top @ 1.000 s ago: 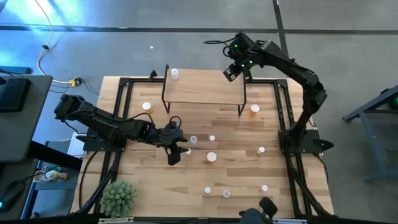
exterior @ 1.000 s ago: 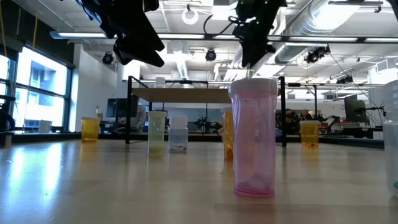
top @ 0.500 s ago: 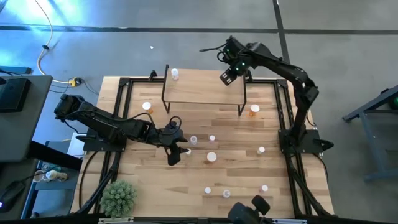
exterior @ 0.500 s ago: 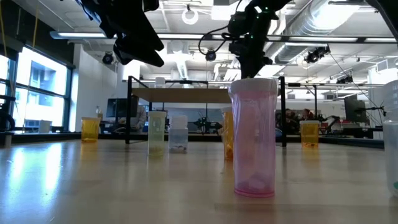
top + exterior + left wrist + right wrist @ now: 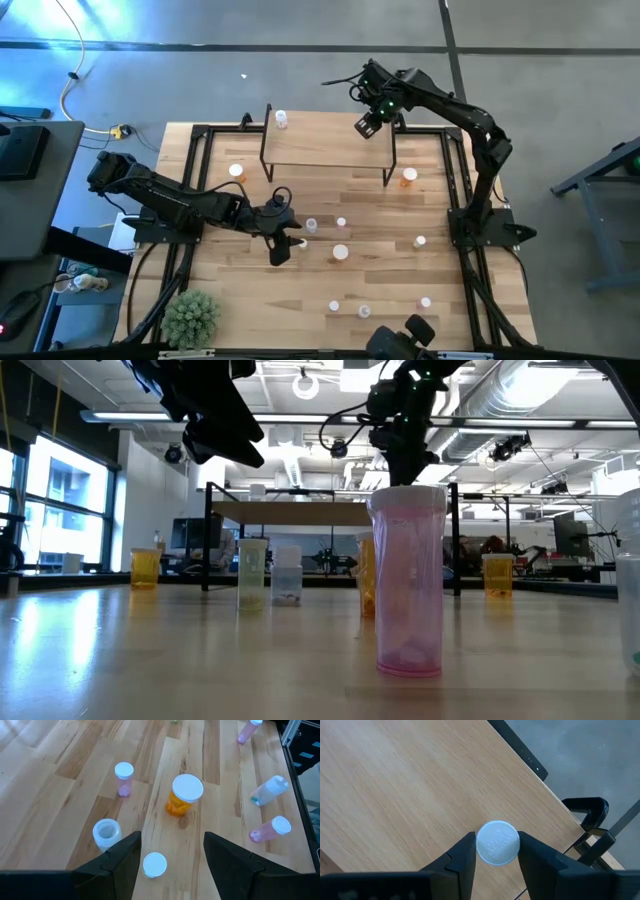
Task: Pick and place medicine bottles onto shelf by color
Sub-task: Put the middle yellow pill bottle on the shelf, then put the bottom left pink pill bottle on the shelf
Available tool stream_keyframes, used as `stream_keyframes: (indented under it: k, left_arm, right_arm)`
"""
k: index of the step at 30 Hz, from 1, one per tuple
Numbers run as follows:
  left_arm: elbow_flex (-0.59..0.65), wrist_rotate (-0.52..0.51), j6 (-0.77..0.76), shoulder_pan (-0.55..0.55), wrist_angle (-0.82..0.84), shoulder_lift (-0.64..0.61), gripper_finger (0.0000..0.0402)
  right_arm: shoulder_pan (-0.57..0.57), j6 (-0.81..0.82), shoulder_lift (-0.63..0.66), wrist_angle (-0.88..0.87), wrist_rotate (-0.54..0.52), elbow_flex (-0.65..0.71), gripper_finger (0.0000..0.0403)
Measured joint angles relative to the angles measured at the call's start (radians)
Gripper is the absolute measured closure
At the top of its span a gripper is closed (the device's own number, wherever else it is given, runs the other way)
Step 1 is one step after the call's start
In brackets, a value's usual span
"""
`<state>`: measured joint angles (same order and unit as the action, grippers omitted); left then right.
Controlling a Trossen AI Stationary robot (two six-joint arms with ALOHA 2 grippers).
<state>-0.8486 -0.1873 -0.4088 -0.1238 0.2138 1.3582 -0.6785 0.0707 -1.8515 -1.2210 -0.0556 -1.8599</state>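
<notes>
Medicine bottles scattered on the table — one held above the shelf (image 5: 325,143).

A white-capped bottle (image 5: 497,842) sits between the right gripper's (image 5: 496,851) fingers over the light-wood board; another (image 5: 281,119) stands at its far left corner — orange bottle (image 5: 184,796), pink ones and others stand on the tabletop.

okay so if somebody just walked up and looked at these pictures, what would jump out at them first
Probably the right end effector, shut on a white-capped bottle above the right end of the small wooden shelf. Next, the big pink bottle filling the low view's foreground. The left end effector hangs open over the mid-table, by a small white-capped bottle.
</notes>
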Motion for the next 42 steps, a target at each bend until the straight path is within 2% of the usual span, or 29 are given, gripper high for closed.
stream_keyframes:
  k: [6,26,36,42]
  left_arm:
    - [0.0,0.0,0.0,0.0,0.0,0.0,0.0195]
    - [0.0,-0.007,0.001,0.0,0.0,0.0,0.0195]
    - [0.0,-0.007,0.082,0.0,0.0,0.0,0.0195]
    - [0.0,-0.007,0.082,0.0,0.001,0.0,0.0195]
  right_arm:
    - [0.0,0.0,0.0,0.003,-0.001,0.0,0.0249]
    - [0.005,-0.028,0.113,-0.025,0.004,0.0,0.0247]
    - [0.054,-0.069,0.252,-0.139,0.005,0.003,0.0247]
    - [0.142,-0.068,0.416,-0.141,0.007,0.153,0.0247]
